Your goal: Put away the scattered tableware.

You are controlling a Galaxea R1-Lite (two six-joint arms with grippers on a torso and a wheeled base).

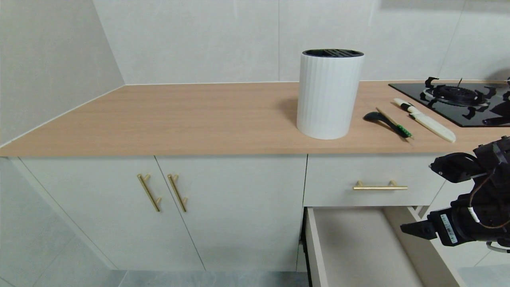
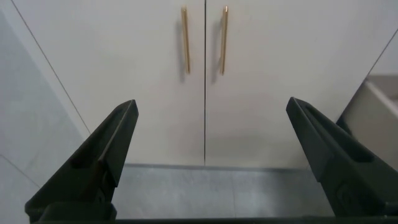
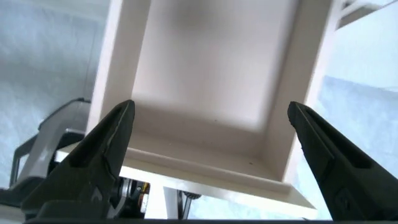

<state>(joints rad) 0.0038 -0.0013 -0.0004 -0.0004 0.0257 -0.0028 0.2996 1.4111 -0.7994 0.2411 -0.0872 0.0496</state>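
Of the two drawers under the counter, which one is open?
The lower drawer: it is pulled out, with its inside showing. The upper drawer, with the gold handle, is shut.

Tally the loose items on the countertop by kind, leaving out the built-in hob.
White ribbed holder: 1
White knife: 1
Black spoon: 1
Thin tan stick beside the spoon, kind unclear: 1
Total: 4
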